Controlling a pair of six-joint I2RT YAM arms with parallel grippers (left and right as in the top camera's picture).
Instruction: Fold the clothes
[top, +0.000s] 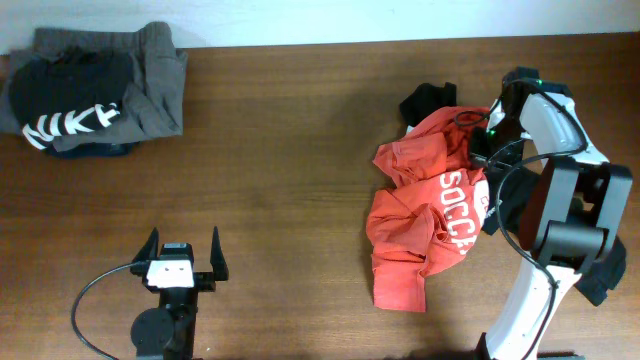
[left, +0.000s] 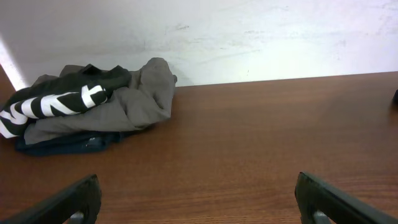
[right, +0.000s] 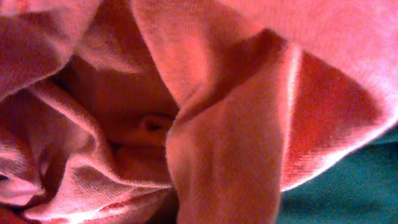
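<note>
**A:** Overhead?
**B:** One red shirt (top: 420, 220) lay crumpled at the right of the table (top: 300, 160). The right gripper (top: 479, 140) was sunk in its upper edge, and I couldn't tell its grip. The left gripper (top: 183, 240) stood wide open and empty.
**A:** Left wrist?
**B:** One grey-and-black pile (left: 93, 102), well apart.
**A:** Right wrist?
**B:** Red folds, with dark teal cloth at the lower right. I'd pinch a single layer, then lift slowly to spread it.

Brown wooden table (top: 300, 200), crumpled red-orange shirt (top: 402, 228) right, grey-black clothes pile (top: 150, 85) far left
</note>
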